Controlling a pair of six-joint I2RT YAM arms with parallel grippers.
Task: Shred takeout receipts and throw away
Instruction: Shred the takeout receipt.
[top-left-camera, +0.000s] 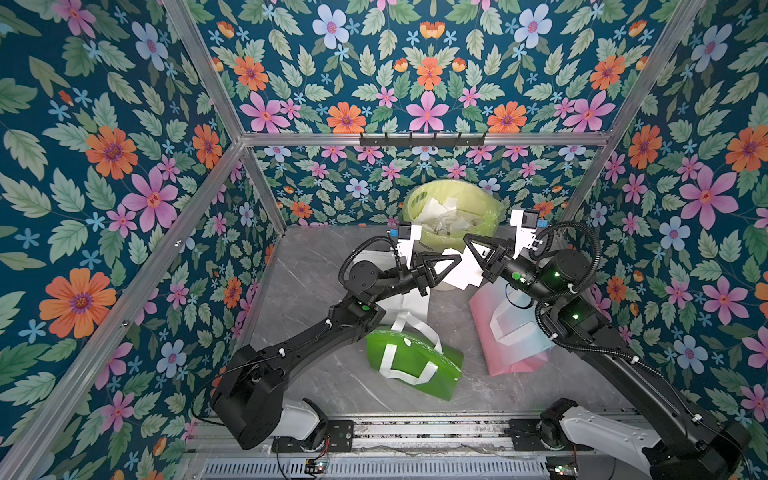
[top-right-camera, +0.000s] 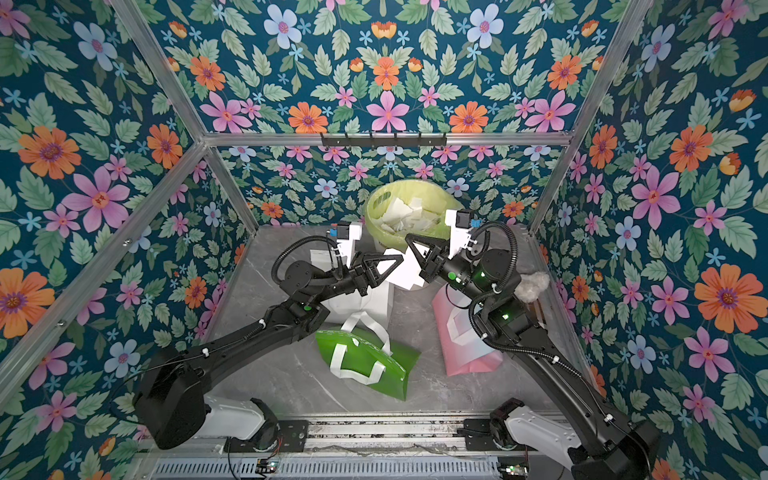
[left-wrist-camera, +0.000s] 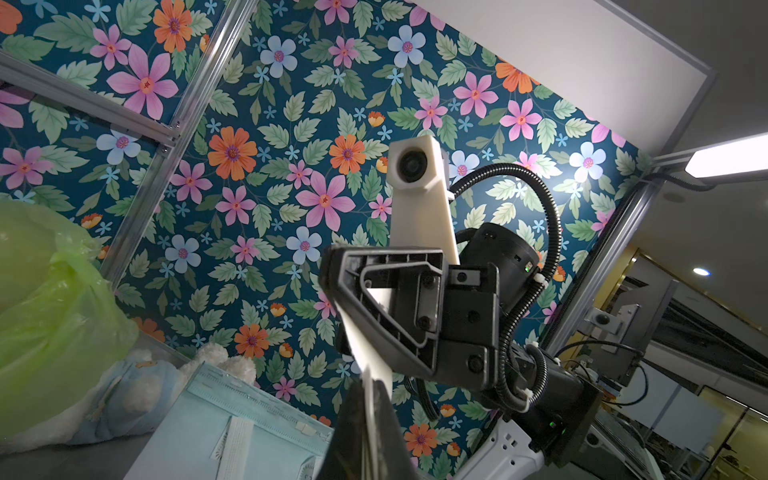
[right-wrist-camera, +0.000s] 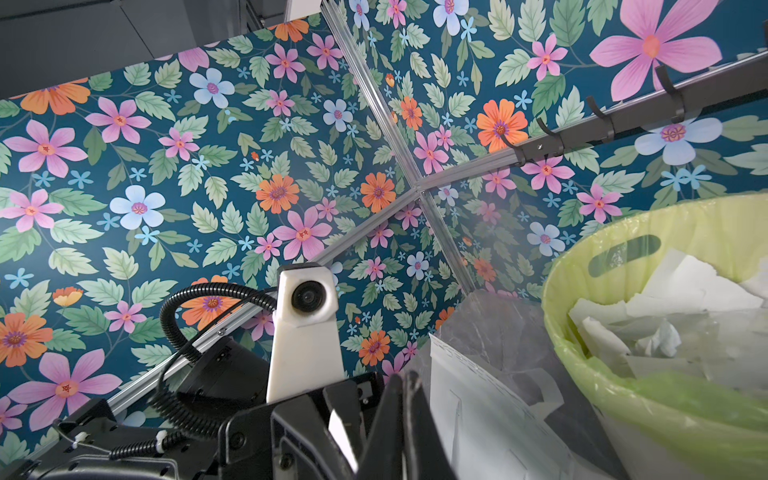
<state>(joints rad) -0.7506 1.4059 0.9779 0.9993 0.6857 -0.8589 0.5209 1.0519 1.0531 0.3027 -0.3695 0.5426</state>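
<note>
White paper first: one receipt (top-left-camera: 461, 272) hangs in the air between my two grippers, just in front of the bin (top-left-camera: 415, 199). My left gripper (top-left-camera: 455, 259) pinches one edge, fingers drawn narrow onto the sheet. My right gripper (top-left-camera: 467, 240) clamps the opposite edge, fingers tight on the paper. The two tips sit close together, so the sheet is gripped twice across a short span. Behind it, the one bin, lined with yellow-green plastic, holds a heap of torn white scraps (top-left-camera: 444, 216) too jumbled for me to count. Three bags lie on the grey marble table (top-left-camera: 316, 291): a white bag (top-left-camera: 411, 303) below my left gripper, a green bag (top-left-camera: 432, 374) flat toward the front, and a pink bag (top-left-camera: 515, 357) under my right arm.
</note>
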